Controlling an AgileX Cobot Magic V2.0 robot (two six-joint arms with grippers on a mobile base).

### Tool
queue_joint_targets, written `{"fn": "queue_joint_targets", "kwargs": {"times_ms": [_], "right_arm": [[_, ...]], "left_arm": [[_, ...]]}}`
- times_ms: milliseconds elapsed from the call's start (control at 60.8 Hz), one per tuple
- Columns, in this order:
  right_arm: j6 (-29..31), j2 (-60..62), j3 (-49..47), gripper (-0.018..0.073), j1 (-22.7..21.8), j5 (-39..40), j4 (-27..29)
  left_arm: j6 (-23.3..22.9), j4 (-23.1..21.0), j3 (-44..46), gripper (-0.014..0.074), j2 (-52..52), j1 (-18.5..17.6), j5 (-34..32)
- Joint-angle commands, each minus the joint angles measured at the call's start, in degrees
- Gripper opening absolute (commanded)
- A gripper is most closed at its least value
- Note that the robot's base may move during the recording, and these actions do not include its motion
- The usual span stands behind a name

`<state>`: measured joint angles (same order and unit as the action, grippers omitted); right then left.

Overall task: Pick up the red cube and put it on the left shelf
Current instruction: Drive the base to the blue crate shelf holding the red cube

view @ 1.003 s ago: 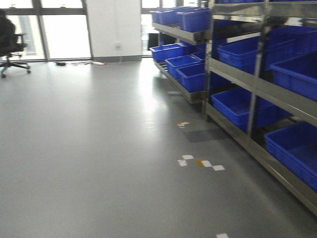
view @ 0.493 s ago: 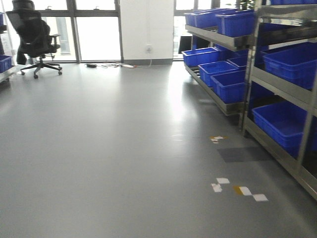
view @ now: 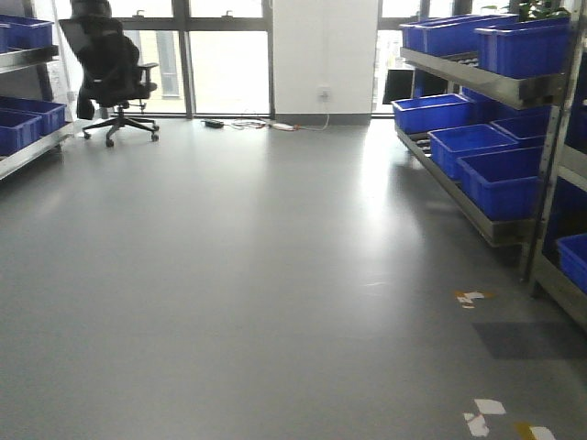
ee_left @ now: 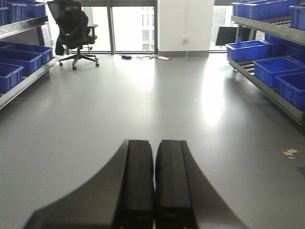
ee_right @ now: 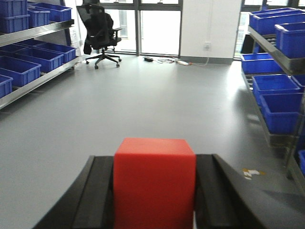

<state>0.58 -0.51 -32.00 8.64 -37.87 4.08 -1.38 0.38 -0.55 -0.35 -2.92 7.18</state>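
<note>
R gripper (ee_right: 155, 193) clamped on red cube (ee_right: 155, 181); cube fills the gap btw both pads, above grey floor (ee_right: 157, 95). L gripper (ee_left: 154, 181) pressed together, nothing in it. Left shelf (ee_right: 38, 78) w/ blue crates (ee_right: 21, 69) well apart from cube, off to the left. Chair (ee_right: 100, 33) by windows.

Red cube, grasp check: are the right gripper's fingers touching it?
Touching. The right wrist view shows the red cube clamped between the right gripper's black fingers, no gap either side.
</note>
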Motion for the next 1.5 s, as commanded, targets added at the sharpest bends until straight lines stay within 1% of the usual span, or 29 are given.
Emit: {"fn": "queue_joint_targets", "kwargs": {"times_ms": [0, 1480], "right_arm": [[0.14, -1.01, -1.35, 0.0172, -0.18, 5.61, -0.47], [0.14, -1.01, -1.35, 0.0172, -0.18, 5.61, -0.47]], "left_arm": [[-0.05, -0.38, -1.32, 0.0102, -0.85, -0.41, -4.92], [-0.05, -0.38, -1.32, 0.0102, -0.85, -0.41, -4.92]]}}
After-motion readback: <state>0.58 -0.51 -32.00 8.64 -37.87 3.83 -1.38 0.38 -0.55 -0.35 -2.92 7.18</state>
